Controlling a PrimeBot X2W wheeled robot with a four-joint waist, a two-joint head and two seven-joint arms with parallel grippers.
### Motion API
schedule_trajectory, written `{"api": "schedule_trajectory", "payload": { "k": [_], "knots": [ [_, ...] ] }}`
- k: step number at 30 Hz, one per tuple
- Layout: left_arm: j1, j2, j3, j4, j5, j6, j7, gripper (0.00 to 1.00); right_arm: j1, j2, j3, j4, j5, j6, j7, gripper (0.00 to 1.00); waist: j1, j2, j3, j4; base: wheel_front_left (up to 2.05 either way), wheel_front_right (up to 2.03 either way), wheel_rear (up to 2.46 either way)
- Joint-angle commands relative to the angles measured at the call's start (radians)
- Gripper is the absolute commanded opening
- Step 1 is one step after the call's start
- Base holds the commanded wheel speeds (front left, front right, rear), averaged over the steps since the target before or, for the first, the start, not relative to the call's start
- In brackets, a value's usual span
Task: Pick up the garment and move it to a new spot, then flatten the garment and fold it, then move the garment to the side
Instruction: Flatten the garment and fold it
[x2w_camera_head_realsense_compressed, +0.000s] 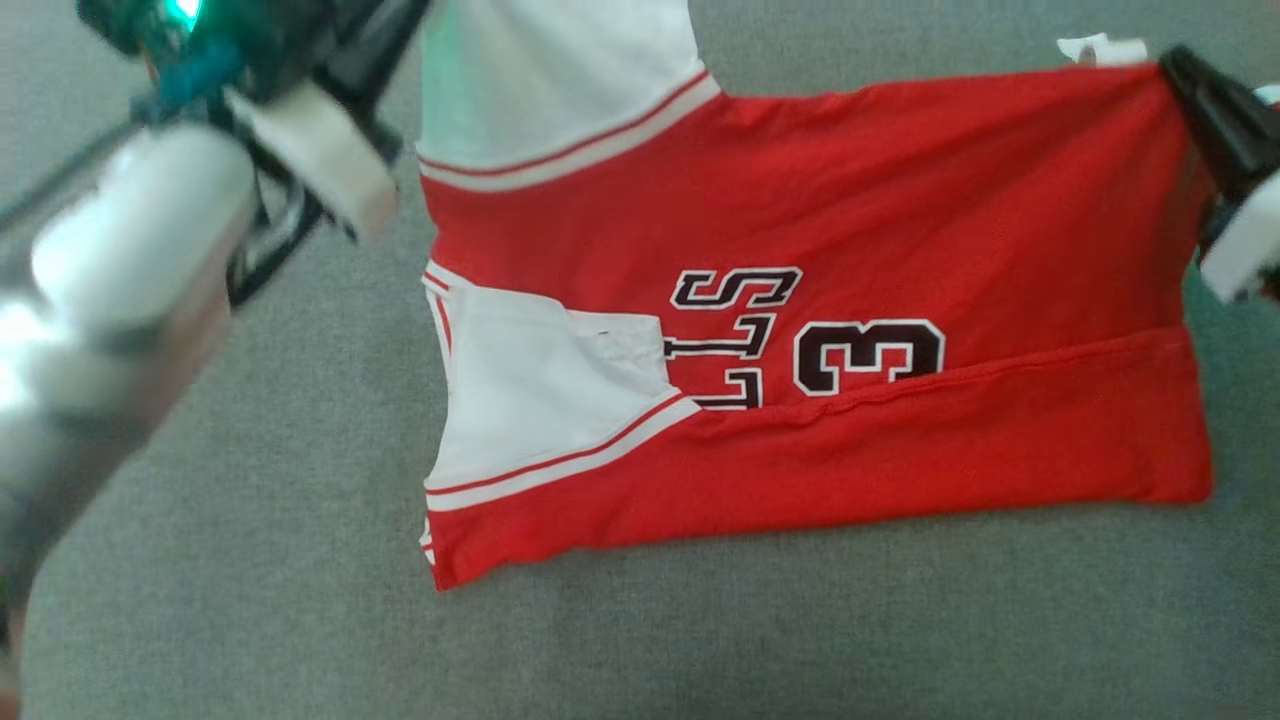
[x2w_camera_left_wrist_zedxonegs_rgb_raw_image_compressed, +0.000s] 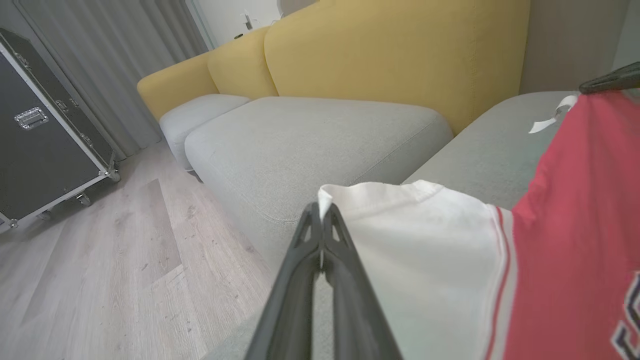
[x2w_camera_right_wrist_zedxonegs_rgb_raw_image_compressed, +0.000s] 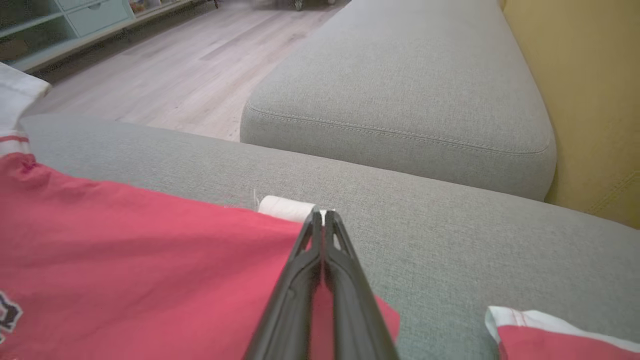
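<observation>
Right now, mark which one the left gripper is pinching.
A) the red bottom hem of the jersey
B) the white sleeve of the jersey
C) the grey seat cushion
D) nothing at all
B: in the left wrist view the left gripper has its fingers shut on the corner of the white sleeve of the jersey.
</observation>
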Motion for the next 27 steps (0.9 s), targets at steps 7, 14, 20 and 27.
{"api": "schedule_trajectory", "payload": {
  "k": [7, 14, 20, 27],
  "knots": [
    [0.249, 0.212, 0.089, -0.334, 0.026, 0.143, -0.009, 0.0, 0.197, -0.079, -0.014, -0.066, -0.002, 0.007, -0.106, 0.0, 0.0, -0.0001, -0.094, -0.001, 0.0, 0.0, 0.0],
    [0.476, 0.331, 0.074, -0.599, 0.011, 0.285, -0.009, 0.0, 0.339, -0.069, -0.064, -0.072, -0.03, 0.007, -0.14, 0.0, 0.0, -0.0001, -0.146, 0.006, 0.0, 0.0, 0.0],
    [0.612, 0.379, 0.041, -0.751, 0.014, 0.386, -0.008, 0.0, 0.49, -0.052, -0.145, -0.093, -0.047, 0.007, -0.152, 0.0, 0.0, -0.0001, -0.173, 0.019, 0.0, 0.0, 0.0],
    [0.744, 0.305, 0.06, -0.766, 0.0, 0.476, -0.009, 1.0, 0.629, 0.017, -0.284, -0.096, -0.089, 0.007, -0.156, 1.0, 0.0, -0.0001, -0.187, 0.011, 0.0, 0.0, 0.0]
  ]
}}
